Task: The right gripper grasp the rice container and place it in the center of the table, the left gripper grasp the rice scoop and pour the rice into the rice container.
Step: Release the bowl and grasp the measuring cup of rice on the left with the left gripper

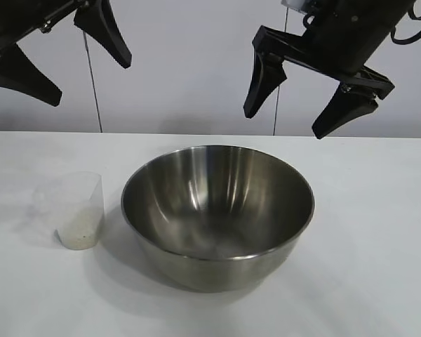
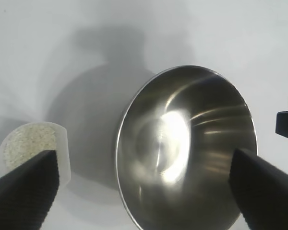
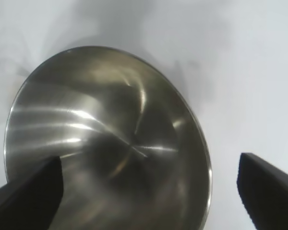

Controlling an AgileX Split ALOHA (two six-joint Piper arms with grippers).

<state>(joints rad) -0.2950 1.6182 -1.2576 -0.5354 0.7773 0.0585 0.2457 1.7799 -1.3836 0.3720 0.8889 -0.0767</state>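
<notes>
We see the bowl (image 1: 217, 214) standing mid-table (image 1: 379, 232) on plain white, the rice scoop (image 1: 78, 209) just beside it toward the left edge, rice (image 2: 26, 143) inside. Behind runs a pale wall (image 1: 189, 77). Both the left gripper (image 1: 74, 60) and right gripper (image 1: 295, 105) hang spread wide above, grasping nothing.

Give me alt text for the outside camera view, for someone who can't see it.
An empty steel rice container sits mid-table, with a clear rice scoop holding a little rice beside it. The open left gripper and right gripper hang above, holding nothing.
</notes>
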